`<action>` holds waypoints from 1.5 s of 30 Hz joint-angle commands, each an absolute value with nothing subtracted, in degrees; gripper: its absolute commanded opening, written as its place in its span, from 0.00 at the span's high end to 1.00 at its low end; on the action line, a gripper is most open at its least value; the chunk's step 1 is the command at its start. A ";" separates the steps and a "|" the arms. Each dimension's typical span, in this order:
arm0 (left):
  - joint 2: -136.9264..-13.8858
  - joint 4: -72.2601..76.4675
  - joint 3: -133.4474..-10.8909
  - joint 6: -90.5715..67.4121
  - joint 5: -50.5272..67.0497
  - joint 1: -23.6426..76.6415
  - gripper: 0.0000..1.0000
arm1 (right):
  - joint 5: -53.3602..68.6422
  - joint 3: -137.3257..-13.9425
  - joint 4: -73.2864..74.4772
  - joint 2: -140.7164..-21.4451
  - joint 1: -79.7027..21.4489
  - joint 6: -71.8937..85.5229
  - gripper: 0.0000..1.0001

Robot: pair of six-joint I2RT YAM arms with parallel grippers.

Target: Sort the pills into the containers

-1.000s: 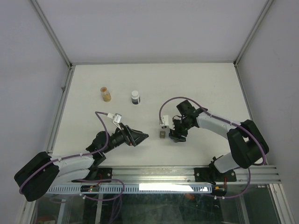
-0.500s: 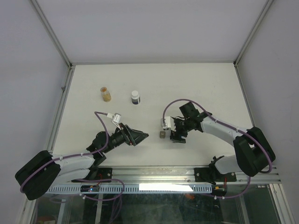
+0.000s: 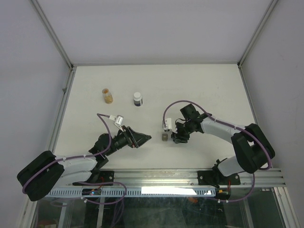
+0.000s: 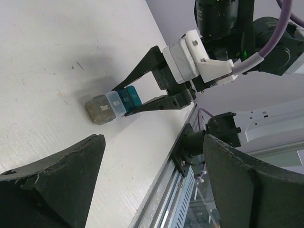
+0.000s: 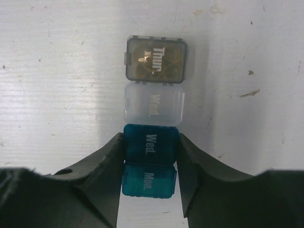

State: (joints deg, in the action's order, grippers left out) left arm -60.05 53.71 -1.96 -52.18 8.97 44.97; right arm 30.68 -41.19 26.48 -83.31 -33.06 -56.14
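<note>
Containers (image 5: 153, 102) lie in one short row near the front edge of the table (image 3: 213, 90), at about 6 o'clock from its middle. At their 9 o'clock my left gripper (image 3: 141, 139) hovers apart from them, its fingers (image 4: 66, 180) spread wide with nothing between.

In the row comes first the grey container (image 5: 156, 59) marked Thur., then a clear container (image 5: 154, 104), then the teal container (image 5: 149, 178). My right gripper (image 5: 151, 142), at the 3 o'clock end, presses one finger on each long side of the teal one.

I judge the step is to steady this box for filling. The next move needs a firm and level hold, because such a light box may twist.

An amber bottle (image 3: 108, 96) and a dark bottle (image 3: 137, 99) stand well apart, at 10 and 11 o'clock. The table is white, matt and a little scratched. Pale walls (image 3: 152, 28) and metal frame bars (image 3: 52, 33) close it in.
</note>
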 commanded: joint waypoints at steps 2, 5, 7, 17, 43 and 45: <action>-62.58 57.06 -2.20 -55.20 7.28 45.09 0.17 | 32.45 -44.33 25.70 -81.52 -33.42 -54.40 0.70; -65.81 58.30 -3.04 -57.49 7.62 45.09 0.19 | 34.72 -44.81 26.71 -79.14 -33.24 -54.20 0.80; -68.67 60.50 -3.71 -59.02 8.59 45.09 0.19 | 36.58 -45.06 27.17 -77.18 -33.14 -54.12 0.81; -89.83 81.20 -9.41 -65.57 16.54 45.20 0.05 | 43.84 -46.73 29.68 -71.83 -33.15 -52.80 0.83; -98.85 76.94 -17.94 -68.05 15.60 49.09 0.72 | 39.31 -45.20 27.34 -70.88 -37.29 -52.91 0.84; -97.94 75.72 -17.79 -67.42 15.48 49.12 0.84 | 39.33 -45.26 27.10 -70.77 -37.27 -52.45 0.84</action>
